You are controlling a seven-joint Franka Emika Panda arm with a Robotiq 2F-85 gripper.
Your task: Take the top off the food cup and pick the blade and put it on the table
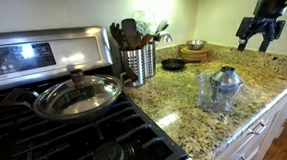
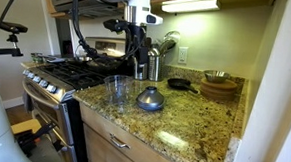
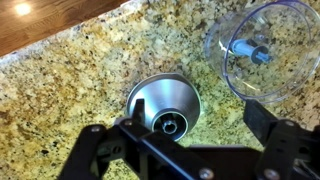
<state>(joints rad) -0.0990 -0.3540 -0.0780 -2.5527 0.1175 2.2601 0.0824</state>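
The grey dome-shaped top (image 3: 160, 98) sits on the granite table (image 3: 70, 80), beside the food cup, and shows in both exterior views (image 1: 227, 81) (image 2: 150, 97). The clear food cup (image 3: 290, 40) stands open next to it (image 1: 208, 92) (image 2: 116, 87). The blade (image 3: 250, 50) stands as a spindle inside the cup in the wrist view. My gripper (image 3: 180, 125) is open and empty, hanging well above the top (image 1: 260, 33) (image 2: 139, 53).
A perforated steel utensil holder (image 1: 137, 62) stands by the stove. A pan with a glass lid (image 1: 76, 94) sits on the black stove top. A small black skillet (image 1: 173, 63) and a metal bowl on round wooden boards (image 1: 195, 52) are at the back. The counter edge (image 1: 256, 118) is near the cup.
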